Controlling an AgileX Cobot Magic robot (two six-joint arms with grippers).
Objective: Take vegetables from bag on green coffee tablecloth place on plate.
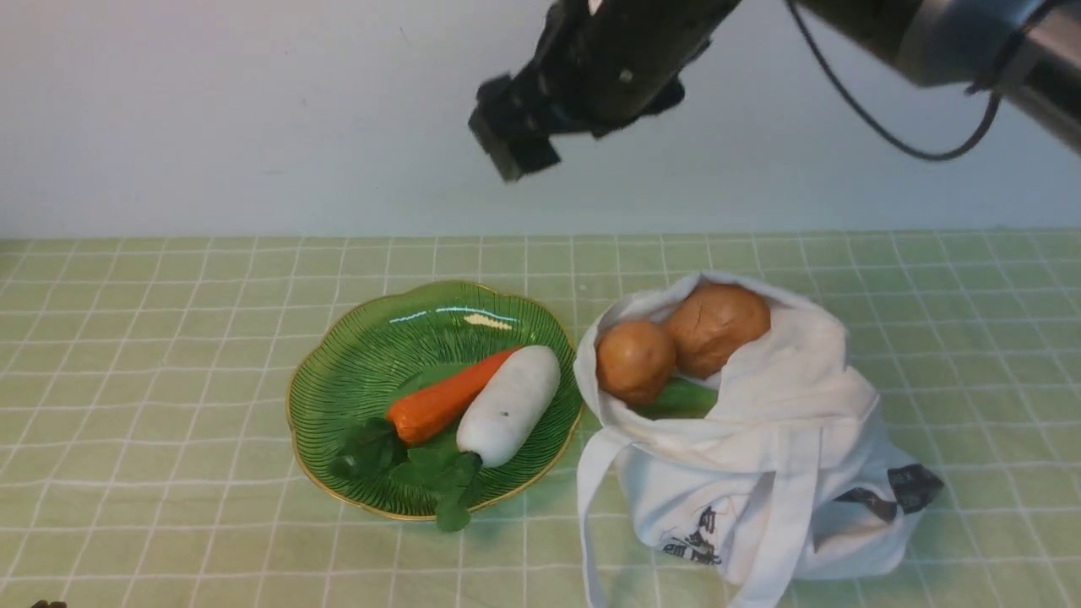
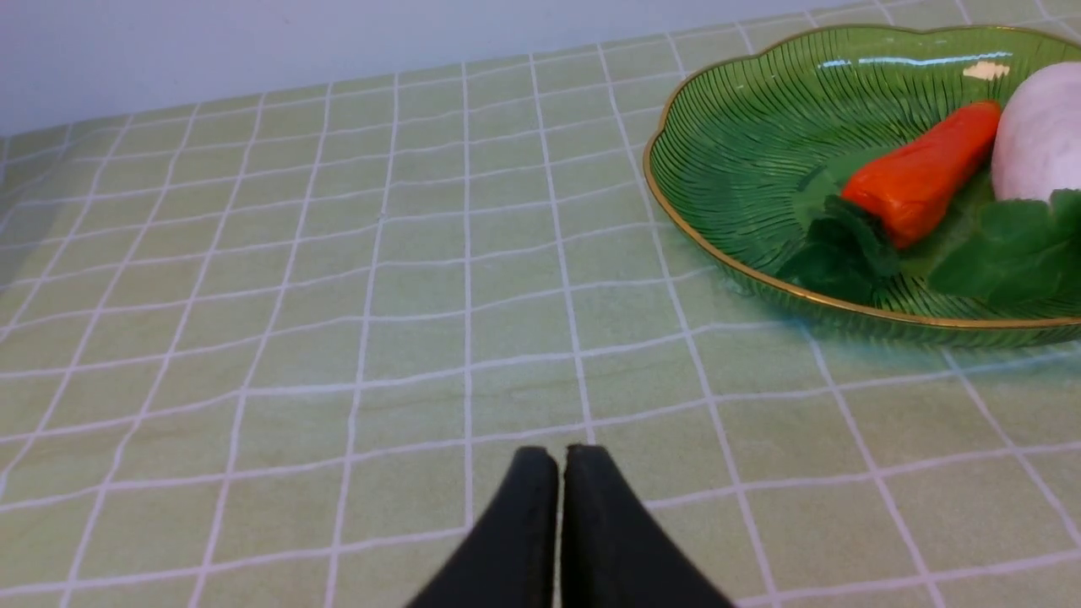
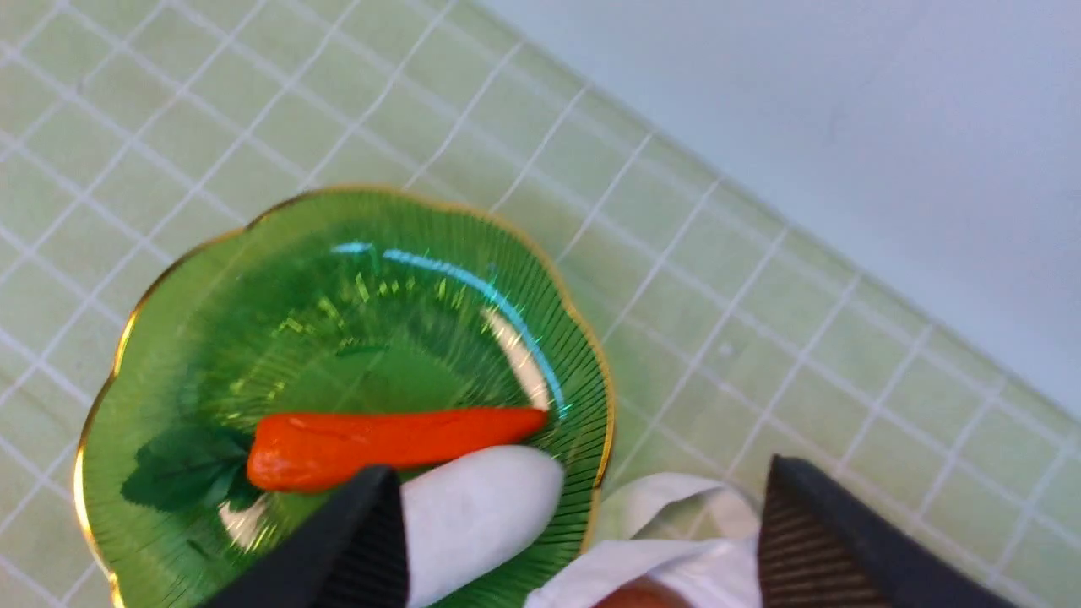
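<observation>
Front view, green gridded tablecloth (image 1: 203, 355), pale wall (image 1: 253, 118) behind, right end effector (image 3: 583, 532) wide and empty, left one (image 2: 561, 464) closed.

Soft, fairly even light; pale glare streaks shine on the green plate (image 1: 338, 355); the front view blurs the dark robot arm (image 1: 625, 67); the right wrist view looks hazier, its gripper (image 3: 583, 540) smeared; the left wrist view shows the cloth (image 2: 296, 338) more crisply.

A scalloped, ribbed green glass plate with a gold rim (image 1: 363, 338) holds an orange carrot with green leaves (image 1: 439, 401) beside a white oblong radish (image 1: 511, 405). Two round brown potatoes (image 1: 638, 361) show inside the white cloth bag (image 1: 718, 490).
</observation>
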